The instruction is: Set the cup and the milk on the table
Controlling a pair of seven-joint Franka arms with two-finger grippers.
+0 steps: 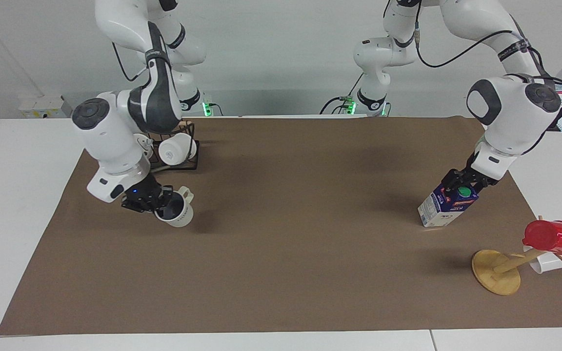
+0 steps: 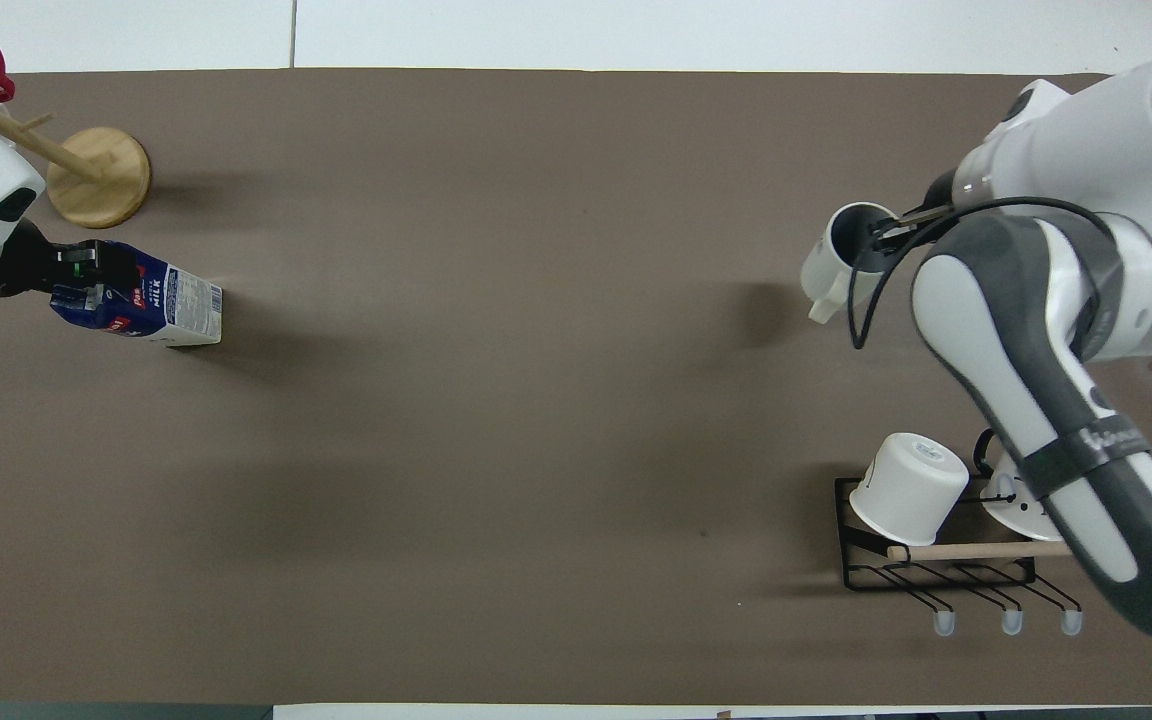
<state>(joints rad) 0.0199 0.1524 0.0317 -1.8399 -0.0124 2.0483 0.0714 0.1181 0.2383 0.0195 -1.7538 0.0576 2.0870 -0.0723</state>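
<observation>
Cup [image 1: 177, 211] first — we see the off-white mug tilted and lifted off the brown mat [image 1: 281, 273], the right gripper [image 1: 156, 204] over the right arm's end of the counter [image 1: 12, 195] with its jaws clamped on the rim. Two white mugs [image 1: 173, 148] hang on a black rack [image 1: 183, 163] nearer to the robots. At the left arm's end, the milk carton [image 1: 444, 208] stands on the mat; the left gripper [image 1: 462, 184] has its jaws around the carton's top — whether they grip it, we cannot tell.
</observation>
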